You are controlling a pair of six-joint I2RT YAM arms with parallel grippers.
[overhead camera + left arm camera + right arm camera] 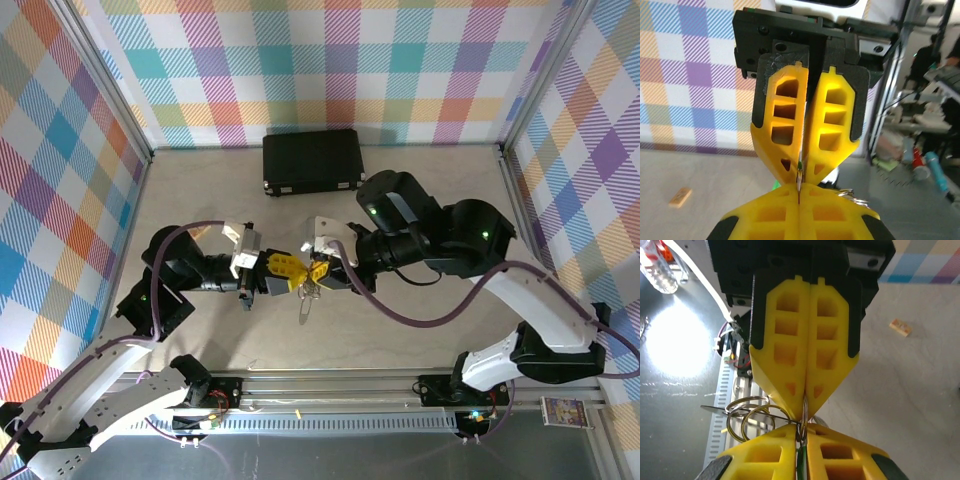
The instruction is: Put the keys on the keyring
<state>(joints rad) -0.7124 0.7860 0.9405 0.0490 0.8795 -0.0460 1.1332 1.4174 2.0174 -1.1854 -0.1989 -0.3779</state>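
**Keyring point(747, 412): Risk of Dropping**

It hung at the centre of the top view, pinched in the fully closed left claw point(283, 270). The right claw point(318, 272) was clamped on the green key point(801, 462). Any loosening or misaligned tips could drop both.

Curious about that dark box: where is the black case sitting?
In the top view, the black case lies flat at the far side of the table, about centre, near the back wall and beyond the dangling keys.
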